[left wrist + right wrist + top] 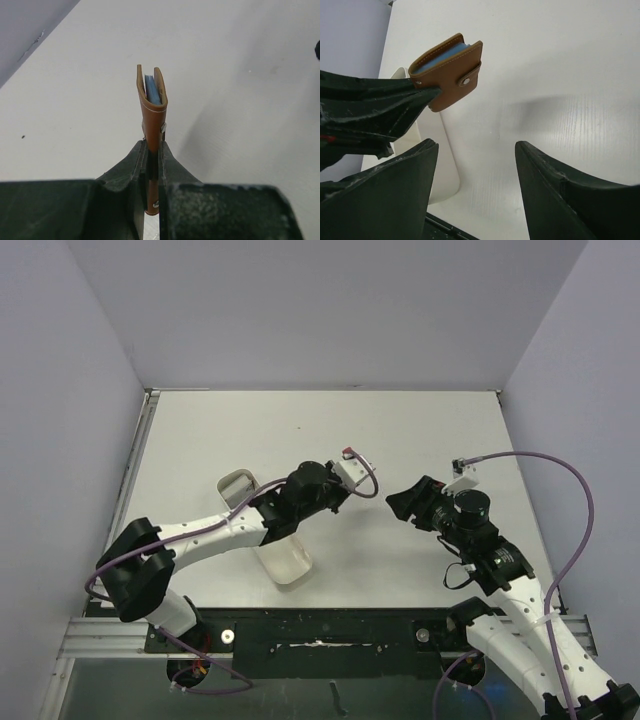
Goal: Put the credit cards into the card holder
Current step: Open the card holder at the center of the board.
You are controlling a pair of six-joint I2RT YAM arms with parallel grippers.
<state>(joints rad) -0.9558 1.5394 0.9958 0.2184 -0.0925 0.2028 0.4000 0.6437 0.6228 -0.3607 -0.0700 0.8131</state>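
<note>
While the white tray lies flat on the table under the left arm, touched by neither gripper, the card holder is held off the surface. It is pinched edge-on at its closed end by the left gripper, whose jaws are clamped tight on the leather. The open mouth thus points away from the grip, presumably to be left free for loading. A bluish-grey card is seen already seated between the leather walls; no yellow-orange card can be made out. Further right, the right gripper is held spread and empty, facing the holder.
</note>
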